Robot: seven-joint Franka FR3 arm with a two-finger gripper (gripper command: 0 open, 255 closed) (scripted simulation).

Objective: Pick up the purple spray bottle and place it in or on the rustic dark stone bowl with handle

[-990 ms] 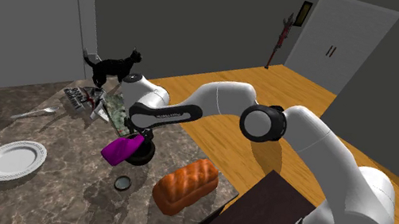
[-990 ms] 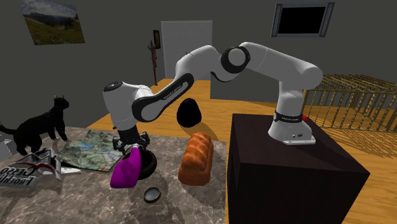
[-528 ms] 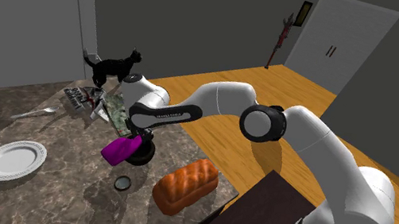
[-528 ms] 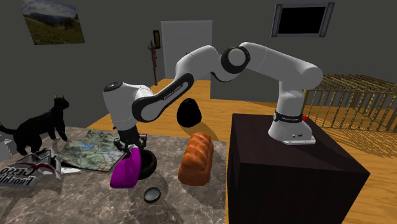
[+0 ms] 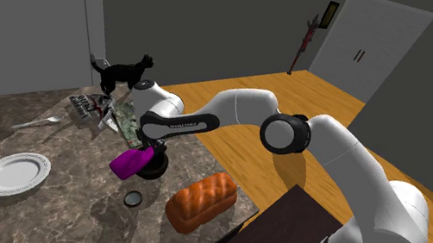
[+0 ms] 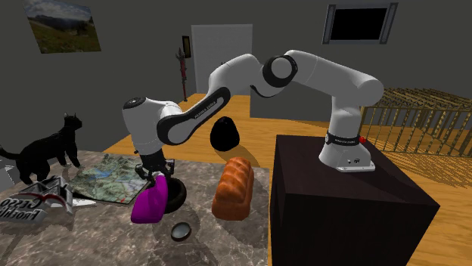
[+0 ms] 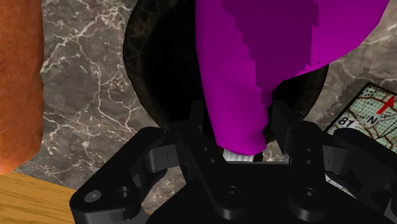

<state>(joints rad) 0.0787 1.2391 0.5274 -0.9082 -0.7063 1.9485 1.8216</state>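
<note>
And there was the claw [image 7: 238, 121], closed narrow on the bottle [image 7: 254, 63], one black finger on each side of the slim neck, just above a pale collar. That looked the right place to take it. The purple body swelled out fat below the neck, and by my eye it was too wide for those fingers to span.

From the second exterior view the bottle [image 6: 149, 202] hung tilted under the claw [image 6: 155, 175]. Its neck was over the bowl [image 6: 177, 198], and its big end leaned out past the rim toward the worktop [image 6: 91, 234]. Whether the low end touched the marble, I could not tell.

The shoulder view put the bowl [image 5: 156, 167] near the worktop's edge by the wooden floor. It sat between the map [image 5: 125, 119] and the loaf [image 5: 201, 199], with the bottle [image 5: 129, 163] lying across its far rim.

How would it handle? I judged it stiff and fairly light, a hollow shell with smooth sides, so likely slippery. With all the bulk at the end away from the fingers, it would want to swing or twist in a neck grip. The bowl [image 7: 159, 76] looked small against it. Let go as it hung, the bottle could well roll off the rim rather than settle inside.
</note>
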